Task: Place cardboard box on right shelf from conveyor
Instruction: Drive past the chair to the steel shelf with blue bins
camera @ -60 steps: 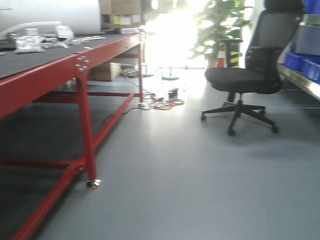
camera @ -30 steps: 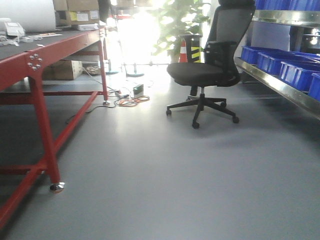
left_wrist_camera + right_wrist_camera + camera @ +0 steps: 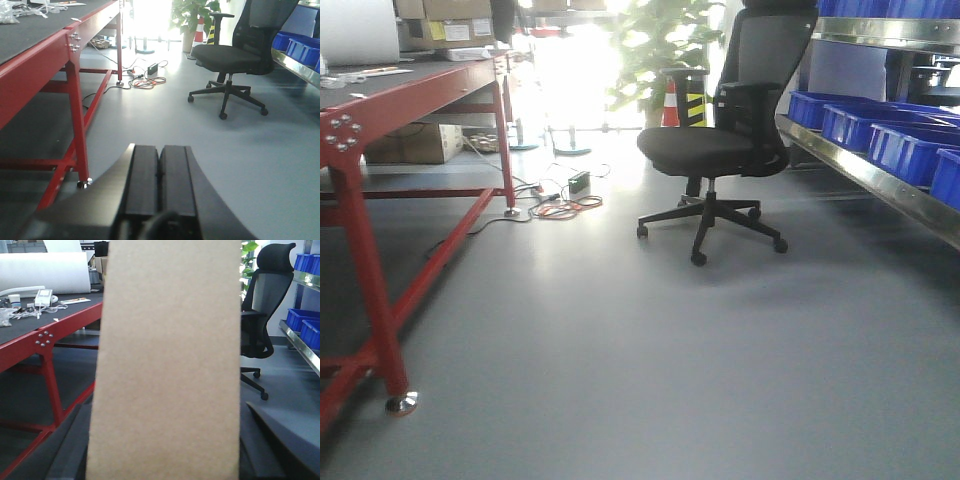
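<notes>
Two arms share this moment, and only one carries a load. At far left stands the red-framed bench with a dark top (image 3: 420,92). The brown cartons (image 3: 445,20) at its far end carry pale labels too small to read.

Left tool (image 3: 159,150): its two dark pads are pressed together with nothing between them, idle above the smooth grey floor (image 3: 640,360).

Right tool (image 3: 167,407): dark fingers (image 3: 79,460) flank the plain tan cardboard box (image 3: 167,340), which fills the middle of the right wrist view and appears clamped between them. The contact itself is hidden behind the card. The box's long axis runs up that view, in line with the fingers. Its visible face bears no print, tape or label.

Further right stands a black mesh-backed office chair (image 3: 705,150). At far right runs the shiny stainless steel shelf (image 3: 880,185), its lower tier holding blue plastic bins (image 3: 900,145).

The shelf thus lies ahead and to the right of the box, on the carrying arm's own side, so the right arm is judged the nearer. Which tier will take the box cannot be told.
</notes>
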